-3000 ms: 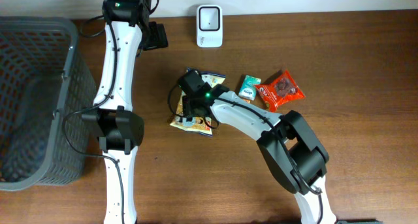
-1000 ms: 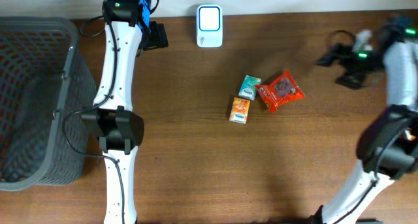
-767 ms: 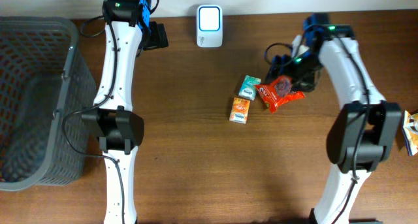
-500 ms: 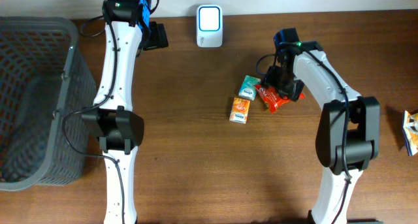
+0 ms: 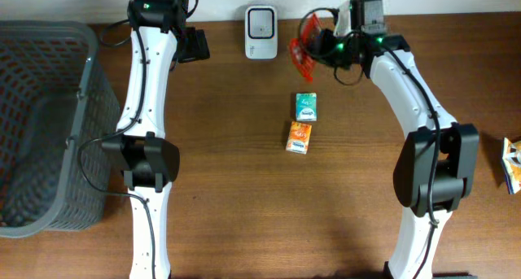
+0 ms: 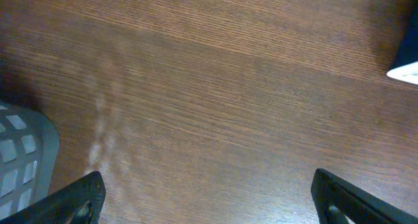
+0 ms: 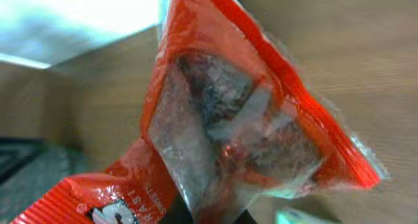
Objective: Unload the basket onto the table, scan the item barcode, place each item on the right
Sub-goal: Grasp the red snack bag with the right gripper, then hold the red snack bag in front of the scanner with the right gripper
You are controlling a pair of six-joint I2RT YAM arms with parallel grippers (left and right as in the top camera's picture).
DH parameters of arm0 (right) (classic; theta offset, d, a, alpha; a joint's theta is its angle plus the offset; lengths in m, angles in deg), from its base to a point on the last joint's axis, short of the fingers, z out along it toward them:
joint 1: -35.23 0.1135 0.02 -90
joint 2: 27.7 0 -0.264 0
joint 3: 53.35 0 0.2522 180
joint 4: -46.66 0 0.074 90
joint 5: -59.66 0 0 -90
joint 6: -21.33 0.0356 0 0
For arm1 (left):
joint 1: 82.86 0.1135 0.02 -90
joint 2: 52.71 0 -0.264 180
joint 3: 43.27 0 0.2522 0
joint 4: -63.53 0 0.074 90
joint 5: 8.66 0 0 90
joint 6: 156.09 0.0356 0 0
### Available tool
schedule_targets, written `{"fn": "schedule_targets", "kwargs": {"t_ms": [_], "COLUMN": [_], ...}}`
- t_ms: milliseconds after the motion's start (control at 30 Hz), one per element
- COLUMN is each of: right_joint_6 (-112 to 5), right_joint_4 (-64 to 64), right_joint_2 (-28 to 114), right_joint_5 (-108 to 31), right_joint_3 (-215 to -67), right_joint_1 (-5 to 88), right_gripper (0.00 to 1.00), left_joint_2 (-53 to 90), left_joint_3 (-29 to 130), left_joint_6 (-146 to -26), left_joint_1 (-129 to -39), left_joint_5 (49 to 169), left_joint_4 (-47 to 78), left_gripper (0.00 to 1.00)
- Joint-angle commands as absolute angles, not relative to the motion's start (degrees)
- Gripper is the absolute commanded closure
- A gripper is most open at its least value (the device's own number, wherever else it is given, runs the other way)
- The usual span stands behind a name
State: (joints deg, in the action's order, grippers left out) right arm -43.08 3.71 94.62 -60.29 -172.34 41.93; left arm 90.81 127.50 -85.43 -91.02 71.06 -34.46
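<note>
The left tool is hanging over the brown wooden table, its two dark fingertips showing at the bottom corners, wide apart, with wood grain between them. A grey mesh basket is edging in at lower left, while a dark and white object is poking in at the upper right edge, too cropped to identify.

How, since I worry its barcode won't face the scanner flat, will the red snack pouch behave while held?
Probably floppy: the red pouch looks crinkled and creased in the right gripper. Likely light, since a pinch near the middle seems to carry it. Its glossy film may slip or twist beside the scanner.
</note>
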Motion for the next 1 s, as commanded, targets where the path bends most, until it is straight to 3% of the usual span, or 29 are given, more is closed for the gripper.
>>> {"fn": "schedule_targets", "kwargs": {"t_ms": [0, 167, 333, 467, 700, 767, 800, 867, 967], "right_joint_6": [-44.7, -44.6, -44.7, -44.7, -51.9, -53.9, -54.1, -57.9, -63.5], "right_joint_4": [10.7, 24.1, 30.4, 31.7, 24.5, 24.8, 25.5, 26.3, 24.4], "right_joint_2": [94.5, 96.7, 102.1, 103.8, 103.6, 106.3, 108.0, 110.6, 111.7], "right_joint_5": [-66.4, -56.3, -30.5, -28.4, -46.1, -48.1, -48.2, -48.4, -48.5], "right_joint_3": [-173.3, -173.3, -173.3, -173.3, -174.1, -174.1, -174.1, -174.1, -174.1], "right_joint_1": [42.1, 48.0, 56.6, 57.3, 57.8, 58.8, 59.6, 60.9, 62.0], "right_gripper": [0.96, 0.96, 0.89, 0.93, 0.68, 0.51, 0.34, 0.22, 0.22], "left_joint_2": [90.9, 90.9, 90.9, 90.9, 90.9, 90.9, 90.9, 90.9, 90.9], "left_joint_3": [127.7, 127.7, 127.7, 127.7, 127.7, 127.7, 127.7, 127.7, 127.7], "left_joint_6": [-86.0, -86.0, -86.0, -86.0, -86.0, -86.0, -86.0, -86.0, -86.0], "left_joint_1": [-90.7, -90.7, -90.7, -90.7, -90.7, -90.7, -90.7, -90.7, -90.7], "left_joint_5": [71.5, 71.5, 71.5, 71.5, 71.5, 71.5, 71.5, 71.5, 71.5], "left_joint_4": [-34.5, -34.5, -34.6, -34.5, -34.5, -34.5, -34.5, -34.5, -34.5], "left_gripper": [0.01, 0.01, 0.01, 0.01, 0.01, 0.01, 0.01, 0.01, 0.01]}}
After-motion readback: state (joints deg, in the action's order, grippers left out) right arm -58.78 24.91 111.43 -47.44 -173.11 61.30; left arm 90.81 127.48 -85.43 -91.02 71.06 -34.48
